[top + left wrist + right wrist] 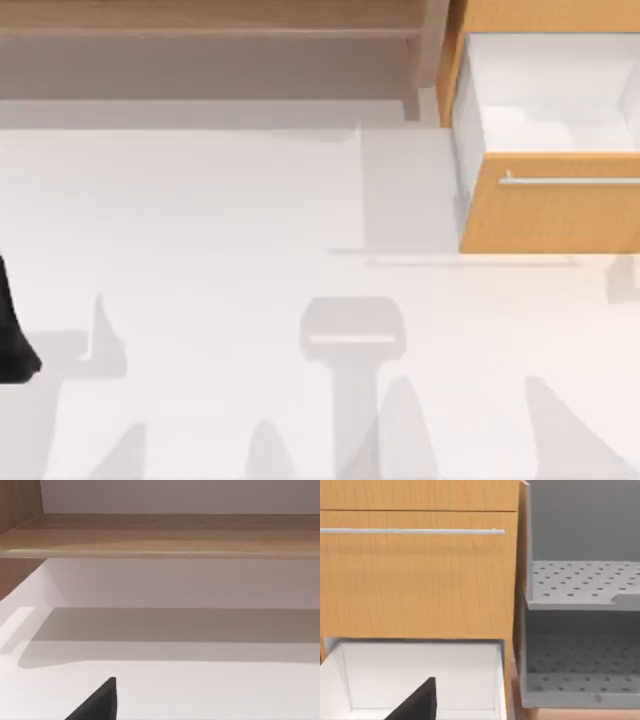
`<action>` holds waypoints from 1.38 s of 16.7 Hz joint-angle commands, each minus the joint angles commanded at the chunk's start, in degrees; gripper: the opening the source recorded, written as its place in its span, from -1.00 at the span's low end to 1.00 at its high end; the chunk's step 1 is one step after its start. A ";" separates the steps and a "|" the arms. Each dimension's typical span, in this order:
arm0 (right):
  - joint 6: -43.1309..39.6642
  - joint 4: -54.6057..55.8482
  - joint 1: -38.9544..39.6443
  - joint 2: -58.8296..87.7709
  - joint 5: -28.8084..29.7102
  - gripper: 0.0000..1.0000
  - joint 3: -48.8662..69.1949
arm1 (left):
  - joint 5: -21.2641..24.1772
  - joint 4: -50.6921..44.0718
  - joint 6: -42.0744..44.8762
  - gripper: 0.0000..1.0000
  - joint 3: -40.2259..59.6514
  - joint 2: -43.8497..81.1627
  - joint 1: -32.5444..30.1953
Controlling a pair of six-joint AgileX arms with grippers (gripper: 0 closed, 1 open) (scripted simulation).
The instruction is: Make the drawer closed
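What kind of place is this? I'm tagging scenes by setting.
Likely a rendered tabletop workspace with furniture: a white table, an open drawer with orange-tan front, and a long wooden shelf.

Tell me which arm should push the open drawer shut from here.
Right, probably. The drawer stands pulled out at the table's right, and the right wrist view shows its white inside. The left arm sits at the far left edge, facing the shelf.

A rendered tabletop workspace: plain white table (200, 250), wooden shelf (200, 20), perforated grey rack (580, 580)
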 joint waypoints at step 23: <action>-15.73 31.76 -1.54 42.00 -1.96 1.00 4.86 | 0.00 0.00 0.00 1.00 0.00 0.00 0.00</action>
